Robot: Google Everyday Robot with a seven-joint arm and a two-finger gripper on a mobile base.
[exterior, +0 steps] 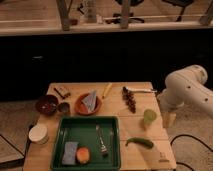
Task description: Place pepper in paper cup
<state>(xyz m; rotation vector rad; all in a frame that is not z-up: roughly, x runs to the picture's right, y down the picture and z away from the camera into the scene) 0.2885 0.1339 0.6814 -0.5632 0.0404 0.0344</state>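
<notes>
Currently the gripper [168, 119] is being held at the right edge of the table [150, 100]; its state cannot be told. The pepper [140, 142] is being left lying below-left of it, past a green cup [149, 118] just left. A green tray [82, 131] is being kept between it and the white paper cup [38, 133] far left.

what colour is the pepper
Pepper: dark green, camera view; claw hangs beside the table, right edge.
</notes>
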